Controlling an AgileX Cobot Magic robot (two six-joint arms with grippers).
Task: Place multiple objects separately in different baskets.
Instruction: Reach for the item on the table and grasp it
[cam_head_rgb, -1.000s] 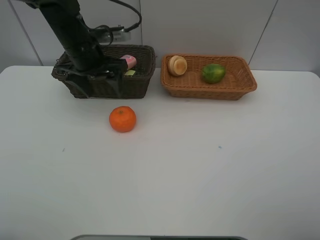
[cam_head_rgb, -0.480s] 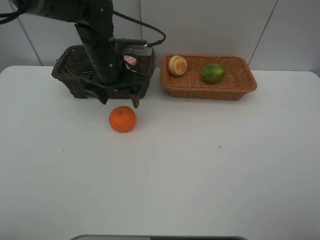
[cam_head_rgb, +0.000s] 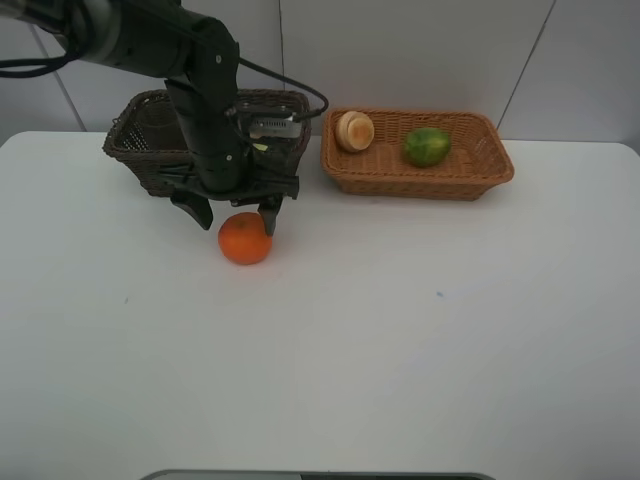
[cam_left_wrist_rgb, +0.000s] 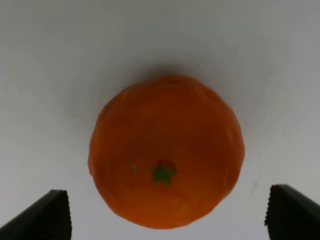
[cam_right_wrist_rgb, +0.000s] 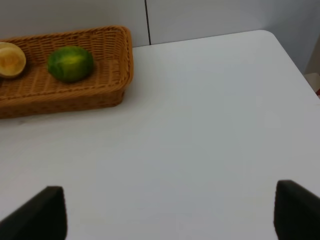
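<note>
The orange (cam_head_rgb: 246, 243) lies on the white table in front of the dark brown basket (cam_head_rgb: 140, 152). My left gripper (cam_head_rgb: 232, 218) hangs open just over it, one finger on each side, not touching. In the left wrist view the orange (cam_left_wrist_rgb: 166, 150) fills the space between the wide-apart fingertips (cam_left_wrist_rgb: 47, 216). The light tan basket (cam_head_rgb: 420, 186) holds a green lime-like fruit (cam_head_rgb: 427, 146) and a peach-like fruit (cam_head_rgb: 354, 131). My right gripper (cam_right_wrist_rgb: 167, 212) is open over bare table, with the tan basket (cam_right_wrist_rgb: 65, 98) and the green fruit (cam_right_wrist_rgb: 70, 63) ahead of it.
The left arm and its cable cover most of the dark basket's inside. Both baskets stand along the table's far edge against the wall. The rounded table corner (cam_right_wrist_rgb: 272, 35) shows in the right wrist view.
The left arm has swung out from over the dark basket, forward and down, until its open fingers stand on either side of the orange. The fruits and baskets have not moved.
</note>
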